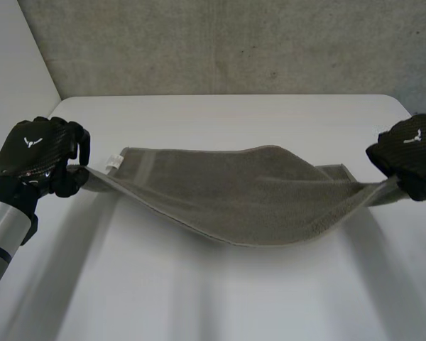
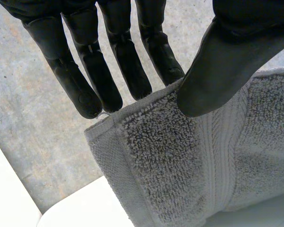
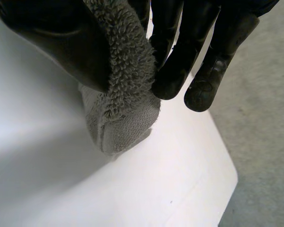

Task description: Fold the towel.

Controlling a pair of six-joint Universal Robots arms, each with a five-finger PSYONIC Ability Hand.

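At the table's left side, the black left hand (image 1: 35, 153) pinches one short end of the grey-green terry towel (image 1: 241, 199). In the left wrist view the thumb (image 2: 227, 61) presses the hem against straight fingers (image 2: 109, 71), close to a corner. At the opposite end, the black right hand (image 1: 412, 153) grips the other short end. There the thumb (image 3: 52, 42) and curled fingers (image 3: 180, 56) clamp a bunched roll of pile.

The towel spans the gap between the hands and sags in the middle, low over the white table (image 1: 234, 114). Contact with the table cannot be confirmed.

Probable faults:
- Slip at the left hand. The pinch covers only a narrow margin of hem, so added tension could pull the hem free.
- Skewed fold. The right end is gathered, not flat, so corners may fail to align when the ends meet.
- Drag. If the sagging middle catches the table during travel, the cloth may wrinkle or fold under itself.
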